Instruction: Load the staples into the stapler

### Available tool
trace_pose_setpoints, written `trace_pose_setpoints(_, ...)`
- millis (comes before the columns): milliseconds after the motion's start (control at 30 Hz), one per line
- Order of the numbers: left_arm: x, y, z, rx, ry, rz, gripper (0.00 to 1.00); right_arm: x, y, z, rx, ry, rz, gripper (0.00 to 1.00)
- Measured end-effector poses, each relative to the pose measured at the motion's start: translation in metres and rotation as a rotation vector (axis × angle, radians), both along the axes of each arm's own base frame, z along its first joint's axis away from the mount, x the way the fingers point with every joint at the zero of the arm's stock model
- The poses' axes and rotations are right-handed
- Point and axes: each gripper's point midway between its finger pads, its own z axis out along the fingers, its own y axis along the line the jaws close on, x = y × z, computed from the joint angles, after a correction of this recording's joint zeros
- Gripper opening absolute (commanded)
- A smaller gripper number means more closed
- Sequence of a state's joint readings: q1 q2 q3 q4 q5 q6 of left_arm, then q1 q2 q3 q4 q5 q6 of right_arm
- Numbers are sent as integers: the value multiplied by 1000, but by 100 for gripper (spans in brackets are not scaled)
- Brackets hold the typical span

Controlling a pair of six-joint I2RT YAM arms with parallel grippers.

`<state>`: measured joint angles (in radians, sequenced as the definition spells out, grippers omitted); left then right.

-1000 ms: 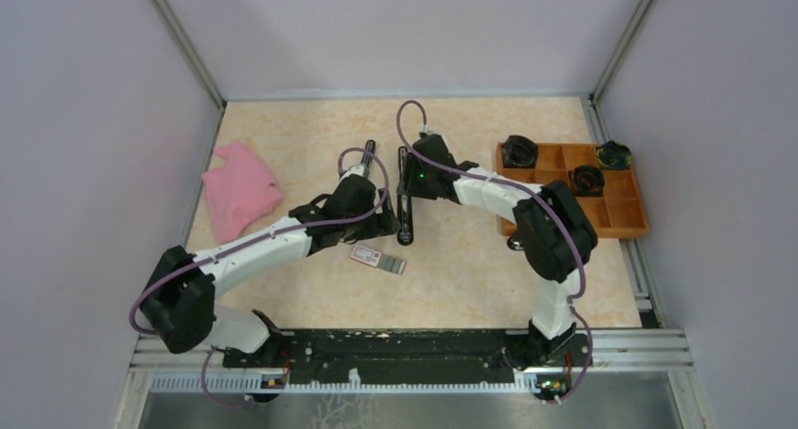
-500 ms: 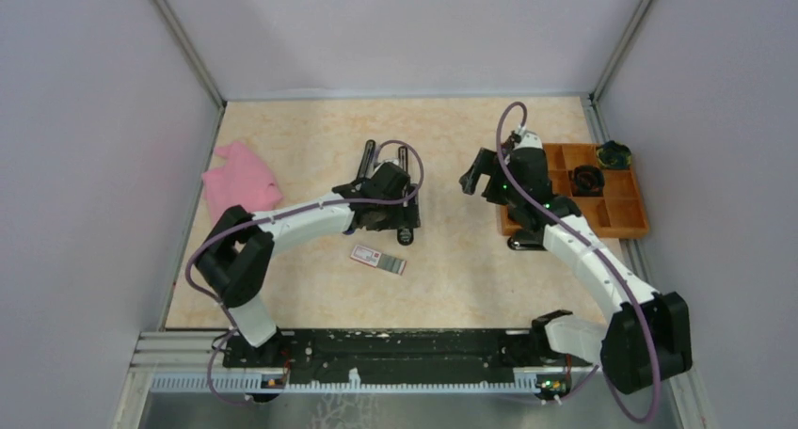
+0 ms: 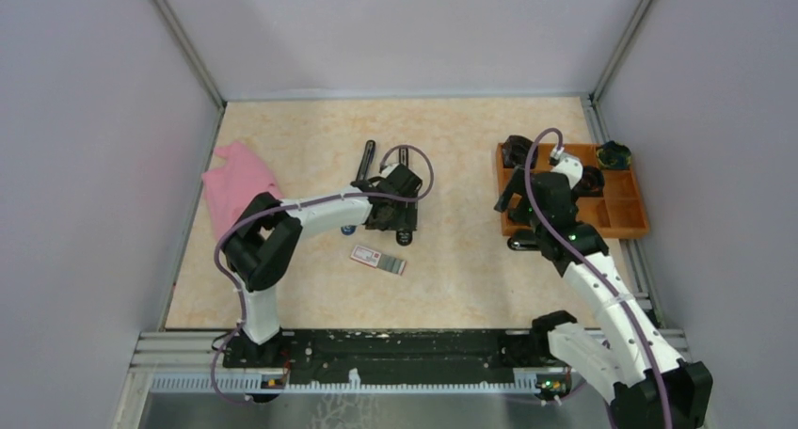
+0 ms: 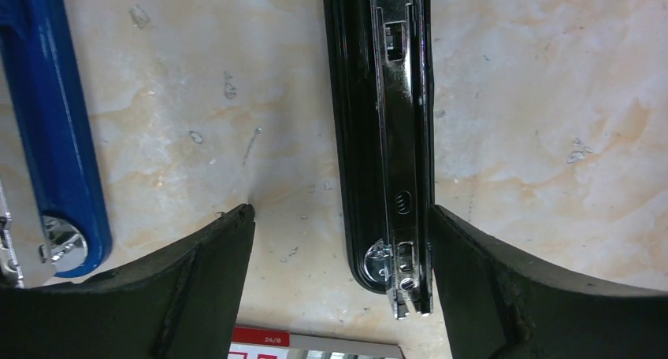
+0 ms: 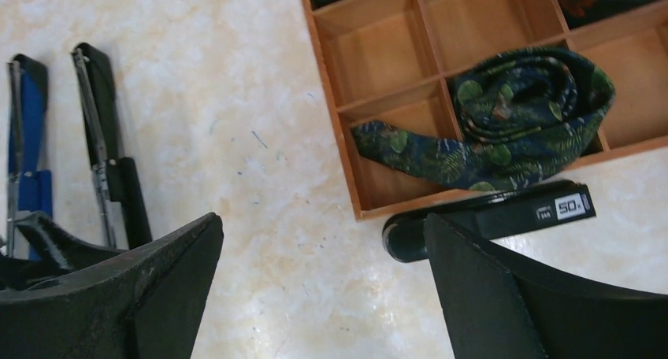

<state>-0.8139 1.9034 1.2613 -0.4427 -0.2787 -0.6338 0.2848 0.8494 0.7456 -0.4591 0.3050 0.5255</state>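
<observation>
Right wrist view, tie in tray compartments, right end effector spread, left end effector spread

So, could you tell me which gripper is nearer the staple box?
Left. The left gripper hangs just beyond the staple box, over the black stapler; the right gripper is away by the wooden tray.

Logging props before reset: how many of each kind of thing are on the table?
Staplers: 3
Staple box: 1
Pink cloth: 1
Wooden tray: 1
Rolled ties: 3
Total: 9
</observation>
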Motion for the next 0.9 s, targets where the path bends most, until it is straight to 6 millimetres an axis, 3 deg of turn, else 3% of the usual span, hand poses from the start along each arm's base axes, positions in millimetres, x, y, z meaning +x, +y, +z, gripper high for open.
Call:
trace_pose_setpoints(267, 0, 26, -1, 57, -13, 41, 76, -15, -15, -32, -26, 147, -81, 99)
trace_pose_setpoints(367, 0, 42, 0, 79, -11, 62, 82, -22, -24, -44, -33, 207, -129, 99)
trace_pose_setpoints(533, -3, 50, 8, 75, -9, 59, 90, -28, -37, -54, -13, 257, -206, 97)
trace_pose_setpoints(667, -8, 45, 31, 10, -29, 38, 92, -30, -42, -62, 8, 273, -249, 95)
trace_pose_setpoints(900, -15, 33, 86, -151, -104, -11, 94, -36, -51, -93, 33, 356, -323, 91)
